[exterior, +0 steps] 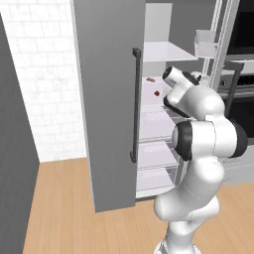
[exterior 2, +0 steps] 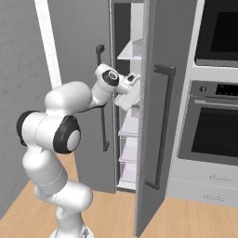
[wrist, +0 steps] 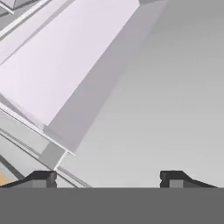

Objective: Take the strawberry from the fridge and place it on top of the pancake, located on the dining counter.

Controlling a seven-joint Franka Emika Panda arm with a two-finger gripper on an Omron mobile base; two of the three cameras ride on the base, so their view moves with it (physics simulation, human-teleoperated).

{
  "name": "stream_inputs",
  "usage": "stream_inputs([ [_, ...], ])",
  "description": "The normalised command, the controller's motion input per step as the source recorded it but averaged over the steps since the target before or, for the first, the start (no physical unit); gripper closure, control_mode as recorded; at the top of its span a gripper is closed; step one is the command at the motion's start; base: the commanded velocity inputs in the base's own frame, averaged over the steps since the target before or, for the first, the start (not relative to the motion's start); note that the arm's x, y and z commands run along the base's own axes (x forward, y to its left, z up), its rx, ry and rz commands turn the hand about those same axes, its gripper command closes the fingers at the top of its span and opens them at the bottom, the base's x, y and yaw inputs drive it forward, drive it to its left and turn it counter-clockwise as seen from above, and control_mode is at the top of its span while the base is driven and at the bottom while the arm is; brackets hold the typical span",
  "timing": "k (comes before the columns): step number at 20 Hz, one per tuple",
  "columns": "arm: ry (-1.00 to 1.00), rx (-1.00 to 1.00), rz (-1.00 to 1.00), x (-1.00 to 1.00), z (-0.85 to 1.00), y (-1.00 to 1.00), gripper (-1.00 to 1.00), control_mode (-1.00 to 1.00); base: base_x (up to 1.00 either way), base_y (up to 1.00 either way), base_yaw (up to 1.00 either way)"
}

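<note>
Far left in the left base view: white brick wall (exterior: 42, 74) above wooden floor (exterior: 59, 208). Next, the fridge (exterior: 106, 99), its right door swung open toward the camera, its left door shut, long dark bar handle (exterior: 135, 104) down its edge, white shelves (exterior: 156, 124) stacked in the lit interior. On a middle shelf, the strawberry (exterior: 157, 93), tiny and bright red, lying free, with a flatter dark red-brown piece (exterior: 150, 79) just behind and left of it. Right of that, the white arm (exterior: 203, 134), risen from the lower right, elbow bent, forearm angled up and left into the fridge opening, wrist level with the strawberry's shelf and near the berry but not touching it. From the right base view: arm folded at the lower left, forearm reaching right through the gap between the two doors, the hand (exterior 2: 131, 91) inside at mid-shelf height, right door handle (exterior 2: 160, 125) beyond, built-in oven (exterior 2: 211, 125) at far right. In the hand view: both dark fingertips (wrist: 41, 178) set wide apart, spread, nothing between them, pointed at a pale shelf and grey inner wall.
</note>
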Motion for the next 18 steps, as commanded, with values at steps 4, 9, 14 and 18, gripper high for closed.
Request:
stream_inputs([
  [4, 0.09, 0.0, -0.08, -0.34, 0.0, -0.88, -1.0, -1.0, 0.0, 0.0, 0.0],
  [9, 0.06, 0.0, -0.05, -0.22, 0.0, -0.69, -1.0, -1.0, 0.0, 0.0, 0.0],
  [14, -0.15, -0.03, 0.08, -0.36, 0.02, 0.26, -1.0, -1.0, 0.0, 0.0, 0.0],
  [18, -0.02, 0.06, 0.09, -0.12, 0.02, 0.78, -1.0, -1.0, 0.0, 0.0, 0.0],
])
